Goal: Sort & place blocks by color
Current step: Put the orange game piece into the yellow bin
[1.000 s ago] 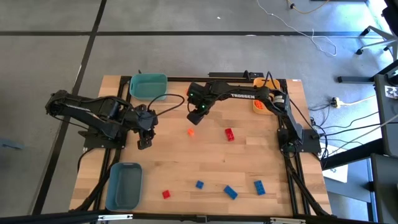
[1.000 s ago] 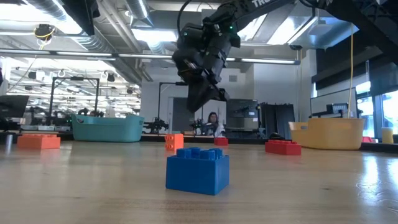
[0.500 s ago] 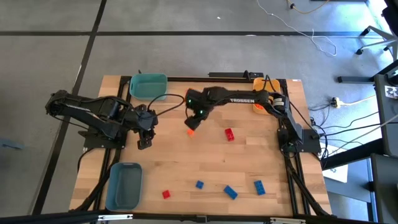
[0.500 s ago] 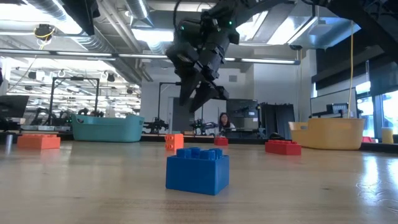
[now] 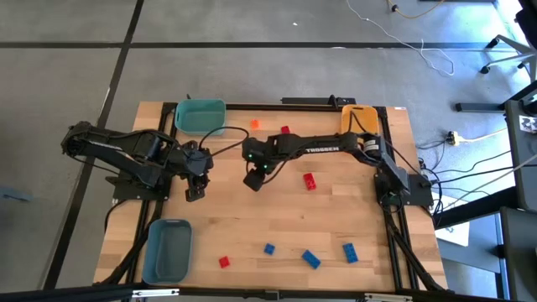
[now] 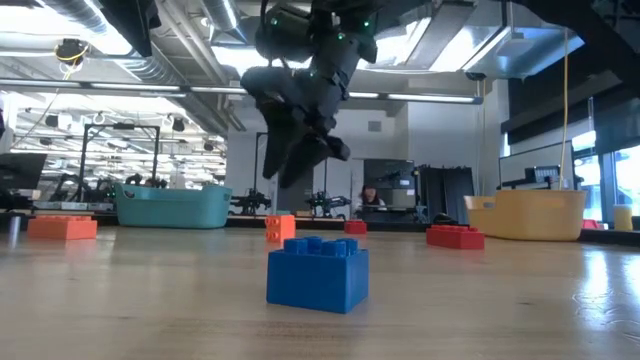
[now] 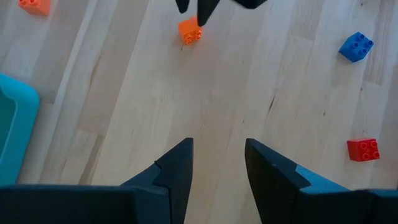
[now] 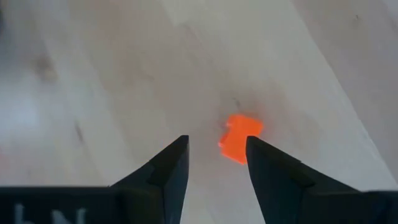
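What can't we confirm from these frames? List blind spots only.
- Orange block under the right pincer: hidden by the pincer in the high view, and blurred in the right wrist view.
- Contents of the yellow bin: the low view shows only its wall, and the right arm covers part of it in the high view.
- Block stud counts in the high view: too small.
- Left pincer fingertips in the high view: too dark to tell apart.

surface: wooden table [image 5: 336, 218] | bins: teal [image 5: 200, 116], grey-blue [image 5: 167, 249], yellow-orange [image 5: 355, 115] | blocks: orange [image 5: 255, 124], red [image 5: 310, 180] [image 5: 224, 262], blue [image 5: 268, 249] [image 5: 311, 258] [image 5: 349, 252] | orange block [image 7: 189, 31] mid-table
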### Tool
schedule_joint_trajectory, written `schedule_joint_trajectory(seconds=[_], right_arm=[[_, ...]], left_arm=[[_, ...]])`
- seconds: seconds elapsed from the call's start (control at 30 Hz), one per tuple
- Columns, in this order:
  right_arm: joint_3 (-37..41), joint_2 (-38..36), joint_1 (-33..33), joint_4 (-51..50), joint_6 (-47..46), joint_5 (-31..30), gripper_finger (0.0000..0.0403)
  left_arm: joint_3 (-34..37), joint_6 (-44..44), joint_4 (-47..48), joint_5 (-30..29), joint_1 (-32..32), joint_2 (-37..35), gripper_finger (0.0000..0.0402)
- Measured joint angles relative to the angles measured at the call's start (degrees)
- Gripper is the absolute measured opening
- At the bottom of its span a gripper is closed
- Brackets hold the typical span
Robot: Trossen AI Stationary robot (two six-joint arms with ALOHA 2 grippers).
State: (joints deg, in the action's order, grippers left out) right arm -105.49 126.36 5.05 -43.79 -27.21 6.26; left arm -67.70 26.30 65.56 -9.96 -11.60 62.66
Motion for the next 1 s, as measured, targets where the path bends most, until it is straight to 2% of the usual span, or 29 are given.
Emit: schedule_joint_trajectory(seconds=[0.63,1.0], right_arm=[[0.0,2.2,1.5,-0.2,0.8,-0.6,0.0160],[0.0,6.2,1.5,0.3,1.8,2.4,0.0160]], left_arm=[[0.0,0.0,0.0,0.2,0.0,0.0,0.0139],[0.0,0.0,0.0,0.2,0.0,0.0,0.0139]])
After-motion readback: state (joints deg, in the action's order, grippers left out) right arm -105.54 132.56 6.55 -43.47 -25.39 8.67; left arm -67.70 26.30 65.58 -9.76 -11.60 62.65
